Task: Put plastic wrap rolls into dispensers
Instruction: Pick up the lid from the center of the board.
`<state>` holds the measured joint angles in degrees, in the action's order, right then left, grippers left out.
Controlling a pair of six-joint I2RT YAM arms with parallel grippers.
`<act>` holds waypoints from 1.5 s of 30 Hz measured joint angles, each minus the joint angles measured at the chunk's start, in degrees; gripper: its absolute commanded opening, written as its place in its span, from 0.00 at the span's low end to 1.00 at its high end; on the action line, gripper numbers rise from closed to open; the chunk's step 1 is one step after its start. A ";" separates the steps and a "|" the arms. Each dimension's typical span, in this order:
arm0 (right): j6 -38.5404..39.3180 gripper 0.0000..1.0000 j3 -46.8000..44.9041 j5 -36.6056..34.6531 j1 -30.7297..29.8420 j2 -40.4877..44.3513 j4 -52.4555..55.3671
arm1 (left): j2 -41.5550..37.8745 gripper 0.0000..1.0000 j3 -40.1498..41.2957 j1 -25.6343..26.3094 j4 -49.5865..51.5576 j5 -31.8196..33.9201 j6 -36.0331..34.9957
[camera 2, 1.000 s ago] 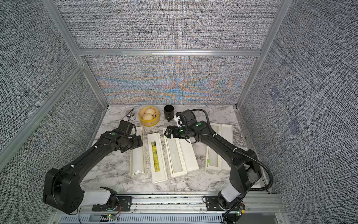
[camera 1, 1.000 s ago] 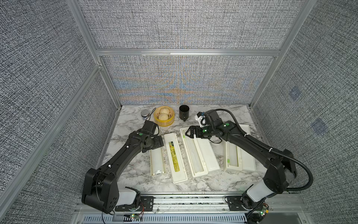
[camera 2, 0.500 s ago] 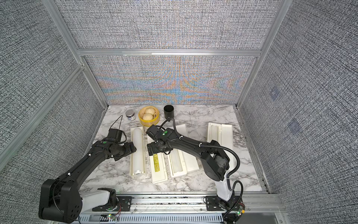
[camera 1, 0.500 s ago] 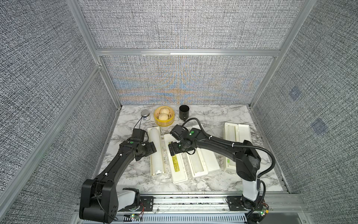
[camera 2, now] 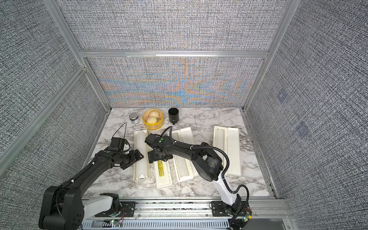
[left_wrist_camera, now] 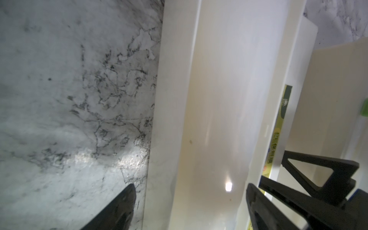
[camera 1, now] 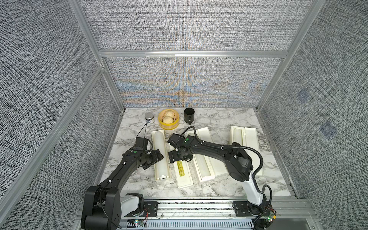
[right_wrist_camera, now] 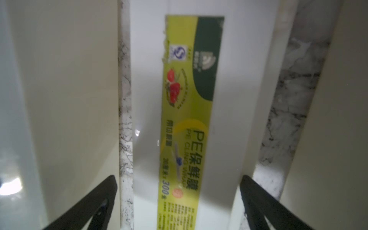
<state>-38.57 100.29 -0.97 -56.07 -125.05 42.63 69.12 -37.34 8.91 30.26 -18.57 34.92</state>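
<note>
1. Two sets of fingers stood apart, neither holding anything. The left gripper (left_wrist_camera: pixel 190 187) straddled the long cream-white plastic dispenser tray (left_wrist_camera: pixel 173 99), one finger outside each wall.
2. Inside that tray lay the translucent-white plastic wrap roll (left_wrist_camera: pixel 219 99), its long axis running between the fingers.
3. Just right of it the separate cream lid with yellow-green label (right_wrist_camera: pixel 149 79) lay flat. The wide-open right gripper (right_wrist_camera: pixel 178 177) spanned it, so the right arm was nearer, likely for closing.

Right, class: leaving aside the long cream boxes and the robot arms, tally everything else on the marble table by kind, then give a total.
plastic wrap rolls: 3
bamboo steamer: 1
steamed buns: 2
black cup: 1
small silver-lidded jar: 1
Total: 8
</note>
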 measured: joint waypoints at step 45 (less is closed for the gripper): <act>-1.11 0.96 5.55 -4.74 -2.54 -6.12 8.00 | 5.86 0.81 -3.15 -3.26 -0.94 -3.72 -2.38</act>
<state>-39.68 105.84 -5.72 -58.61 -131.17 50.63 74.98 -40.49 5.65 29.32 -22.28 32.53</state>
